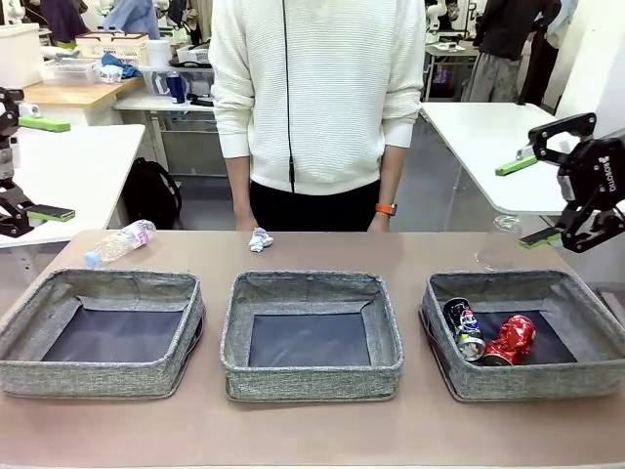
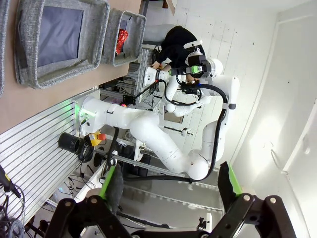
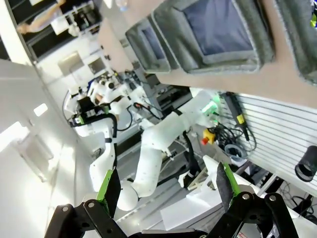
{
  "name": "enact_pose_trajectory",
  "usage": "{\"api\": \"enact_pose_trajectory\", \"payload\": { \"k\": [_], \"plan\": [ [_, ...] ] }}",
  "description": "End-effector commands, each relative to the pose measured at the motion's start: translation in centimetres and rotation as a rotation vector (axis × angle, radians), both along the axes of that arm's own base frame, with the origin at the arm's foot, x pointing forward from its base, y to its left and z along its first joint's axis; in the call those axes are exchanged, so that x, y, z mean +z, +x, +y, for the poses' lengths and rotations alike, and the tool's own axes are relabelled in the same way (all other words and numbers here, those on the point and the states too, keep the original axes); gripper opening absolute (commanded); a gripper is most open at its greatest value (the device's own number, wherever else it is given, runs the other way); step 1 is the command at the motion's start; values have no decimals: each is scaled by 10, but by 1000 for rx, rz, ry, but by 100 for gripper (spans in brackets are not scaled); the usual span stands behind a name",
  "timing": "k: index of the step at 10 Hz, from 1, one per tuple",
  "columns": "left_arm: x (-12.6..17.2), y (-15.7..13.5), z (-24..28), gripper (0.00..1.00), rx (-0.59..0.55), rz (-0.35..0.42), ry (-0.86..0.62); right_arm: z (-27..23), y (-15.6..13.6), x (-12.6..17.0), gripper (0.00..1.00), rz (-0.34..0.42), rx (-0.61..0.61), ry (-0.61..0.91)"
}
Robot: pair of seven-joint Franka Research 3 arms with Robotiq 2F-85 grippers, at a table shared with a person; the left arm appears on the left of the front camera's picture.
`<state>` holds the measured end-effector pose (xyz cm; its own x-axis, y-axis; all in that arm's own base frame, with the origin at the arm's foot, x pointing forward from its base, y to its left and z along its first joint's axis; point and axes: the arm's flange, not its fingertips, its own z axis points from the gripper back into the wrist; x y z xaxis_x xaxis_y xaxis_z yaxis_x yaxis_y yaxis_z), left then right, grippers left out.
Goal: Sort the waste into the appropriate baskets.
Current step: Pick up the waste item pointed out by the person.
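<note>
Found the fingers [image 1: 44,124] of the left gripper [image 1: 54,168] spread wide with nothing between them, raised off the left end of the table [image 1: 312,430]. Found the right gripper [image 1: 527,200] likewise wide and empty, raised beyond the right end. Saw neither touching any waste.

Noted the dark can [image 1: 463,328] and the crushed red can [image 1: 512,339] lying side by side in the right basket [image 1: 527,383]. Noted the middle basket [image 1: 312,376] and the left basket [image 1: 98,376] with bare dark bottoms. Spotted the pink-labelled bottle [image 1: 119,242] on its side on the table beyond the left basket, and the paper ball [image 1: 260,238] beyond the middle basket, near the person [image 1: 317,98]. Made out something clear, perhaps a second bottle [image 1: 500,237], upright beyond the right basket, too faint to be sure.

Judged the cans done and the plastic and paper yet to sort, with no pick begun. Reckoned the lying bottle the nearest reach for the left gripper: would call for coming down across its width, closing gently on a light round body apt to roll or dent, then carrying it to a basket other than the cans'.

Took the table for a smooth brown top. Beyond it, saw the person standing at the far edge in a white top with an orange watch [image 1: 386,209] on one wrist; farther back, white tables [image 1: 78,156], a black backpack [image 1: 151,191] on the floor and crates [image 1: 112,44]
</note>
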<state>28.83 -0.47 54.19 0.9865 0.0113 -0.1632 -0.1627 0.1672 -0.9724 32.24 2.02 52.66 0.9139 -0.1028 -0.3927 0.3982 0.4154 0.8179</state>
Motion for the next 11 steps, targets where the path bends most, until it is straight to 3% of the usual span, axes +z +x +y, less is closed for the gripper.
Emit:
{"api": "enact_pose_trajectory", "payload": {
  "k": [1,11],
  "plan": [
    [3,-2,-1,100,-1,1,-15,0,1,7,100,20,-5,14],
    [3,-2,-1,100,-1,1,-15,0,1,7,100,20,-5,14]
  ]
}}
